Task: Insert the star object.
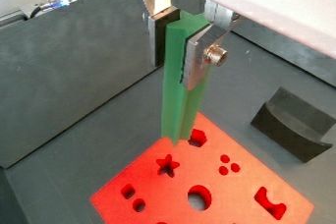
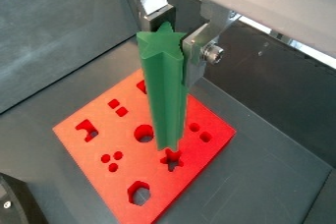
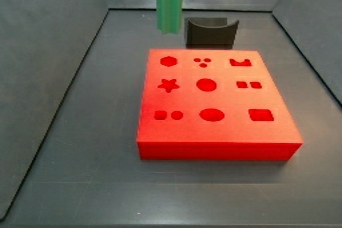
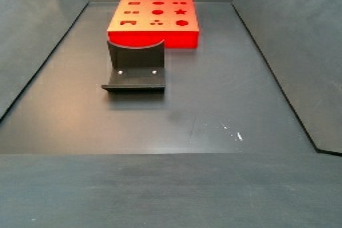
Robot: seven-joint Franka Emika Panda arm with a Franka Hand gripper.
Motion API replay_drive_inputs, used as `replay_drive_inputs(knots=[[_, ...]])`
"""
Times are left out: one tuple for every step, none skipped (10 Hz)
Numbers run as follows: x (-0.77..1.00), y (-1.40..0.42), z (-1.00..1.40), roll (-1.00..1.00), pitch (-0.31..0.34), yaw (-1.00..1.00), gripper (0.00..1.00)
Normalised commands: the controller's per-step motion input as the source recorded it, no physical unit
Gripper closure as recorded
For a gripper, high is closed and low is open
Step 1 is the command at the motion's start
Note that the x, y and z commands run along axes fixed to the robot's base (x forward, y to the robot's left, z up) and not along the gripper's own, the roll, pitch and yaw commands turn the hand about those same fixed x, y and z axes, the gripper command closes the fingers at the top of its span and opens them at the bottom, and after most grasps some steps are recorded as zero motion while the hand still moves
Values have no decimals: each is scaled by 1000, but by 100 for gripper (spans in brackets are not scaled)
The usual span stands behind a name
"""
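The star object (image 1: 179,81) is a long bright green peg with a star-shaped end face, also seen in a wrist view (image 2: 163,90). It hangs upright between the fingers of my gripper (image 1: 180,46), which is shut on its upper part; the gripper also shows in a wrist view (image 2: 174,46). The peg's lower end is in the air above the red block (image 2: 92,120), high over the star hole (image 2: 172,158). In a side view the peg (image 3: 170,2) hangs above the block (image 3: 214,117); the gripper is out of frame there.
A dark grey curved holder (image 3: 210,30) stands on the floor beside the red block, also seen in a side view (image 4: 135,64). Grey walls (image 1: 66,71) enclose the floor. The block has several other shaped holes (image 3: 211,115).
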Motion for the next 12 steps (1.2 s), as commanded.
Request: replay_drive_inputs(knots=[[0,17,0,0,0,0,100],[100,0,-257,0,14,231,100],[149,-109,-246,120,0,811,100],[137,0,-154,163,0,869,100],[163,-46,-120,141,-23,840,100],[214,-49,-77,183,-41,754,100],[309,-31,0,377,-50,577,100],[240,-297,-209,299,-41,486,100],[0,-480,-474,197,-191,469,100],[174,-489,-594,149,-91,240,100],[169,-266,-551,76,-16,0,100],[37,0,-600,-91,-27,-37,100]])
